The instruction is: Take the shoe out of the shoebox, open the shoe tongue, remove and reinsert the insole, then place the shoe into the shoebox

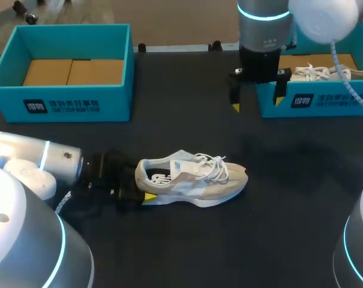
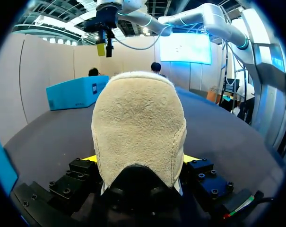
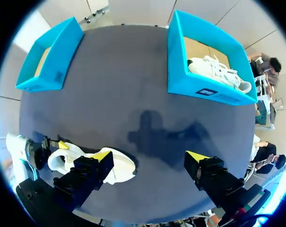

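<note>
Lying on its sole on the dark table [image 1: 187,240], the beige shoe [image 1: 193,180] points its toe towards the right arm's side, laces tied and the tongue down. The left gripper [image 1: 144,186] comes in low along the table and is clamped on the heel, one yellow-tipped finger pressed against each side of it. The right gripper [image 3: 148,156] hangs well above the table with its fingers spread wide and nothing between them, beside the front corner of the far-right shoebox [image 1: 325,102]. A white shoe [image 1: 319,73] lies in that box. The far-left shoebox [image 1: 79,105] stands well apart from the beige shoe, its brown cardboard floor showing.
</note>
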You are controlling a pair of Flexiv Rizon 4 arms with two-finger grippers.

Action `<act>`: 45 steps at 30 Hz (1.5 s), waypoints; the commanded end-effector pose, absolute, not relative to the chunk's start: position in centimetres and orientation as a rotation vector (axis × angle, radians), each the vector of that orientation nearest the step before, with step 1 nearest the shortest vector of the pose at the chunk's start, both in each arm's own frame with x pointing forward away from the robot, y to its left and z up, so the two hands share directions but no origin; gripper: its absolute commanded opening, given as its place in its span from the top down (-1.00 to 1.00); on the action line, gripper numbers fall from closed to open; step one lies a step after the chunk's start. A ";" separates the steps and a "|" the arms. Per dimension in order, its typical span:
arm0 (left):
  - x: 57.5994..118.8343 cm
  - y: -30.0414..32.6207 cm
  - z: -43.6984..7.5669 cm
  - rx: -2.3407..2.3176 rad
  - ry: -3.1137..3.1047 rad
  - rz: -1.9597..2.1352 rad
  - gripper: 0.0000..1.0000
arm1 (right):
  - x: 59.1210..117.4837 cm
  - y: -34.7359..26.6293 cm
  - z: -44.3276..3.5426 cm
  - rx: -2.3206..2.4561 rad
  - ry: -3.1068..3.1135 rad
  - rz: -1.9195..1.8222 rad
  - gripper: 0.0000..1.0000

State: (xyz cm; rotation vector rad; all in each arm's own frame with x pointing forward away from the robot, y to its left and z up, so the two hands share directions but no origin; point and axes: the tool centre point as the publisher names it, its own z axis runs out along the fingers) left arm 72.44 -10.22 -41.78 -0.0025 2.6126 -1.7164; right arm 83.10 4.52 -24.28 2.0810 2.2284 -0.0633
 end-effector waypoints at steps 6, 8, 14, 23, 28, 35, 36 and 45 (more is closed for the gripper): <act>72.5 -10.2 -41.8 -0.003 2.617 -1.710 1.00 | 83.8 5.0 -24.4 2.087 2.233 -0.096 -1.00; 72.5 -10.2 -41.8 -0.003 2.617 -1.710 1.00 | 83.8 5.0 -24.4 2.087 2.233 -0.096 -1.00; 72.5 -10.2 -41.8 -0.003 2.617 -1.710 1.00 | 83.8 5.0 -24.4 2.087 2.233 -0.096 -1.00; 72.5 -10.2 -41.8 -0.003 2.617 -1.710 1.00 | 83.8 5.0 -24.4 2.087 2.233 -0.096 -1.00; 72.5 -10.2 -41.8 -0.003 2.617 -1.710 1.00 | 82.3 6.4 -24.1 2.125 2.165 -0.025 -1.00; 72.5 -10.2 -41.8 -0.003 2.617 -1.710 1.00 | 80.0 8.4 -23.7 2.149 2.099 0.013 -1.00; 72.5 -10.2 -41.8 -0.003 2.617 -1.710 1.00 | 79.6 8.9 -23.7 2.153 2.094 0.016 -1.00; 72.5 -10.2 -41.8 -0.003 2.617 -1.710 1.00 | 77.3 12.7 -24.4 2.177 2.071 -0.005 -1.00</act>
